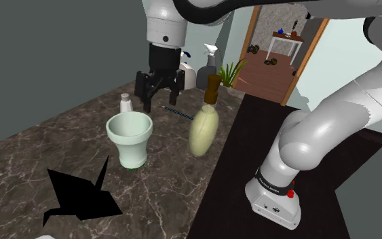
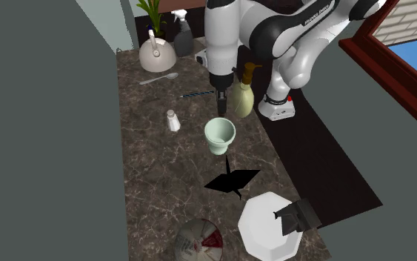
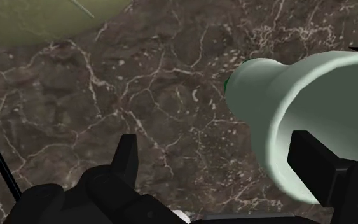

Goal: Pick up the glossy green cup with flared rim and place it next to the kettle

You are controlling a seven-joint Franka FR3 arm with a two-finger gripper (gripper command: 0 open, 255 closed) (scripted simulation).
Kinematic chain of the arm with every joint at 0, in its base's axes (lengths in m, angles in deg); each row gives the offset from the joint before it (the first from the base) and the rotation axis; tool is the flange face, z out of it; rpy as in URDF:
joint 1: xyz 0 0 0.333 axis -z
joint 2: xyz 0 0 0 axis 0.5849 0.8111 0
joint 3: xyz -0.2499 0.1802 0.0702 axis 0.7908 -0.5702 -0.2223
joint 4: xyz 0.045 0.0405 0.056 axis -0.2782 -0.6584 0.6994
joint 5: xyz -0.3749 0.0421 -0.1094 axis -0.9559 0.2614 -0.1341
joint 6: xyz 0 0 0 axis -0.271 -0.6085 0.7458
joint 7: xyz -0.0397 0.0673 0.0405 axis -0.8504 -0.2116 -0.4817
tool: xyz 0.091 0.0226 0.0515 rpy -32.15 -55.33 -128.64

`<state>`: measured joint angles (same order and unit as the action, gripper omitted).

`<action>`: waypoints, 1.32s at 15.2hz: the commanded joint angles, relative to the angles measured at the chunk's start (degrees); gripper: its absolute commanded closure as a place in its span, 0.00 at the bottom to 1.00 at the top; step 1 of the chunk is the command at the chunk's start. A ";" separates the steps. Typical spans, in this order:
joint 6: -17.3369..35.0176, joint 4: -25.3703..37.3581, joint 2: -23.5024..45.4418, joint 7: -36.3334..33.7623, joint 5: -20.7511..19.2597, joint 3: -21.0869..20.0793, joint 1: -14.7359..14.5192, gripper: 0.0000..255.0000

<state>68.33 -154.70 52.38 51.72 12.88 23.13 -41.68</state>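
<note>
A pale glossy green cup [image 1: 129, 139] with a flared rim stands upright on the dark marble counter [image 1: 40, 146]. My black gripper [image 1: 159, 95] hangs open just above and behind it, toward the kettle's end of the counter. In the second exterior view the gripper [image 2: 220, 104] points down right beyond the cup [image 2: 220, 136]. In the wrist view the cup [image 3: 279, 108] sits off to one side of the gripper [image 3: 215, 146], its rim behind one finger, nothing clasped. The whitish kettle [image 2: 156, 53] stands at the counter's far end, partly hidden behind my hand [image 1: 188, 75].
A yellow-green bottle [image 1: 204, 125] with a brown neck stands close beside the gripper. A small white shaker [image 1: 125, 103], a dark pen [image 1: 179, 113], a spoon [image 2: 158, 78], a black paper crane [image 1: 77, 193], a spray bottle [image 1: 209, 60], a white plate [image 2: 269, 225] and a bowl [image 2: 198, 241] share the counter.
</note>
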 commanded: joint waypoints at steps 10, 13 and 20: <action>8.53 -0.02 6.79 -5.18 -0.01 -4.74 -0.36 0.00; 8.53 -0.03 6.79 -5.18 -0.01 -4.74 -0.36 0.00; 8.53 -0.02 6.79 -5.18 -0.01 -4.74 -0.35 1.00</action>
<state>76.85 -154.72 59.17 46.54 12.87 18.38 -42.03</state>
